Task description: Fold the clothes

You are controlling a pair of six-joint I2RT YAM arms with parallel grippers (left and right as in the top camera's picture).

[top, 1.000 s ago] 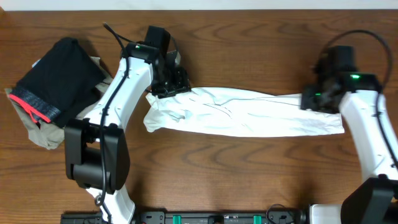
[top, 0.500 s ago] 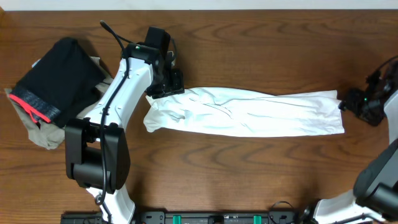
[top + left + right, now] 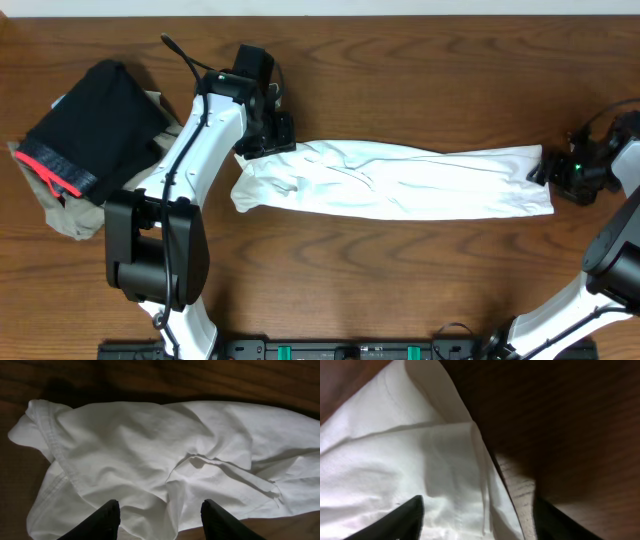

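Note:
The clothes, a white T-shirt (image 3: 400,185), lie as a long narrow strip across the wooden table (image 3: 420,80), with no print showing. My left gripper (image 3: 268,138) hovers at the strip's upper left end. In the left wrist view the left gripper (image 3: 162,517) stands open over rumpled cloth (image 3: 150,450) and a ribbed hem. My right gripper (image 3: 542,172) sits at the strip's right end. Seen from the right wrist, the right gripper (image 3: 477,520) is open and straddles the shirt's edge (image 3: 395,460), with bare wood to its right.
A folded black garment with a red-pink band (image 3: 95,125) lies at the far left on top of a tan garment (image 3: 65,215). The arm bases and a dark rail (image 3: 350,350) line the front edge.
My right arm left the shirt's upper right end, swung out past the right edge, then came back a little toward the cloth's end. The left gripper shifted slightly left.

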